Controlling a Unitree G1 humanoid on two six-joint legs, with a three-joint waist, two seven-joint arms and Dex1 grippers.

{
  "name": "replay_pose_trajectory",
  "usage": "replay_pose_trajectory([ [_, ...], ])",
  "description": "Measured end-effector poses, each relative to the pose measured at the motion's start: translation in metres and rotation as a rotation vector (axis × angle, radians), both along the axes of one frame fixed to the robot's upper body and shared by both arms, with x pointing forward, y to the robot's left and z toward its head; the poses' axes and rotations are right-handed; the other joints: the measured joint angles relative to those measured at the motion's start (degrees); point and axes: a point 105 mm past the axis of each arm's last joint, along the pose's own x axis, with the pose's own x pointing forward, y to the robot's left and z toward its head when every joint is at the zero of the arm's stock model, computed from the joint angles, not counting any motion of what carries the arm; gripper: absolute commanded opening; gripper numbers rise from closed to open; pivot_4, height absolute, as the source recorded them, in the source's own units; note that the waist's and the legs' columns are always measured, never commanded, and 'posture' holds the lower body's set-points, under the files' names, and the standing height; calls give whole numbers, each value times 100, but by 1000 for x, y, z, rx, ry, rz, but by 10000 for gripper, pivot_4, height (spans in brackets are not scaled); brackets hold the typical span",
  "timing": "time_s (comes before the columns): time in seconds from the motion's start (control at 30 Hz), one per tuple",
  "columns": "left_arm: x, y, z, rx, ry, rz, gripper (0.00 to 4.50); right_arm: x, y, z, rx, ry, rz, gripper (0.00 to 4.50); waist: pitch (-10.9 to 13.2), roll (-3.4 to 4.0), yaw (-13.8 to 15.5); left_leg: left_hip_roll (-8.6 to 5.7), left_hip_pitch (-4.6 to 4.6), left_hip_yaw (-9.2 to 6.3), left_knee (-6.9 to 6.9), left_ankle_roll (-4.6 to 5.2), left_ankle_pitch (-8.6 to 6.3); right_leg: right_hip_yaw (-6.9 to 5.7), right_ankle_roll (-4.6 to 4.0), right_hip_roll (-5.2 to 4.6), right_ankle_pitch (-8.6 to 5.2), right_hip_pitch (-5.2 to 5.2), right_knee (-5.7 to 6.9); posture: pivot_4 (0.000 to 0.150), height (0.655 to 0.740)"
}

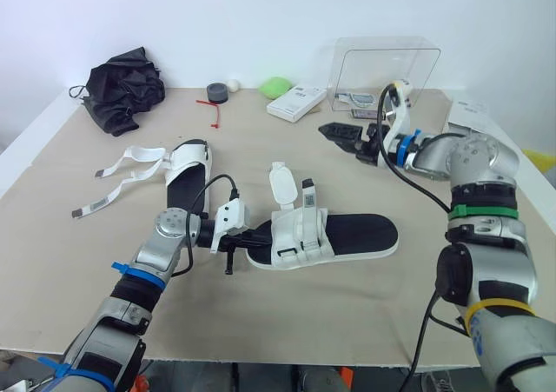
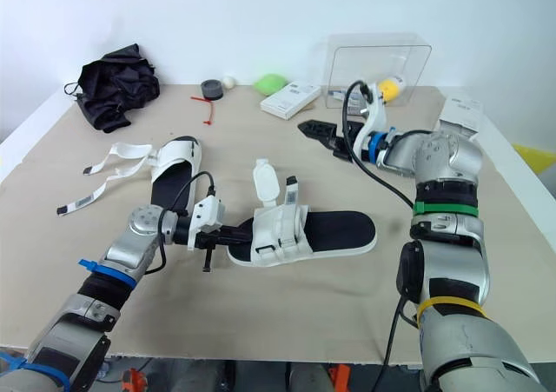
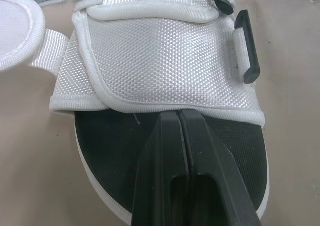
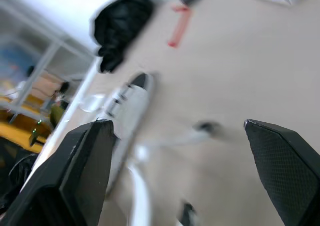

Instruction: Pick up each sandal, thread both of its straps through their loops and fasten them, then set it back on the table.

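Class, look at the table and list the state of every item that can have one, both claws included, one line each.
near sandal: flat on the table, one strap tab standing up loose.
far sandal: flat on the table, straps spread out unfastened.
left claw: shut, tips at the near sandal's upper.
right claw: open, raised over the table, holding nothing.
black cloth: crumpled in a heap.

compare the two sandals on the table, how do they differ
The near sandal lies crosswise with its straps folded over the footbed. The far sandal points away, and its straps trail loose over the table. The left gripper, shut, sits at the near sandal's end, while the far sandal is untouched. Both are white with black footbeds.
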Motion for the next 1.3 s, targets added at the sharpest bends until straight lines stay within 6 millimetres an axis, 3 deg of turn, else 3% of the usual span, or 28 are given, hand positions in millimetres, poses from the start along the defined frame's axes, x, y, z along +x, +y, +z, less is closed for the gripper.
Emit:
replay_pose_trajectory([
  [0.27, 0, -1, 0, -3, 0, -3, 0, -14, 48, -17, -137, 67, 232, 44671, 0, -1, 9, -2, -5, -6, 1, 0, 0, -1, -6, -8, 4, -4, 0, 1500, 7400],
  [0.53, 0, 0, 0, -3, -2, 5, 0, -22, 58, -40, -178, 138, 323, 44671, 0, 0, 8, -2, -4, -6, 1, 0, 0, -2, -10, -7, 7, -6, 1, 1500, 7400],
  [0.8, 0, 1, 0, -3, -4, 9, 0, -32, 96, -59, -131, 188, 438, 44671, -1, 0, -6, 0, -2, -9, 2, -1, 1, -4, -16, -5, 11, -6, 5, 1500, 7400],
  [0.93, 0, 2, 0, 1, -7, 10, 0, -25, 112, -54, -70, 166, 442, 44671, 0, 2, -25, 0, -2, -9, 2, -1, 1, -4, -17, -4, 11, -8, 9, 1500, 7400],
  [1.1, -1, 3, 0, 4, -9, 11, 0, -12, 119, -29, -10, 78, 411, 44671, 0, 1, -35, 0, -2, -10, 2, -2, 1, -5, -17, -4, 11, -8, 11, 1500, 7400],
  [1.3, -2, 8, 1, 18, -12, 22, 0, -1, 119, -33, 3, 56, 343, 44671, 0, 1, -118, 1, 1, -9, 2, -2, 1, -3, -22, -3, 13, -13, 26, 1500, 7400],
])
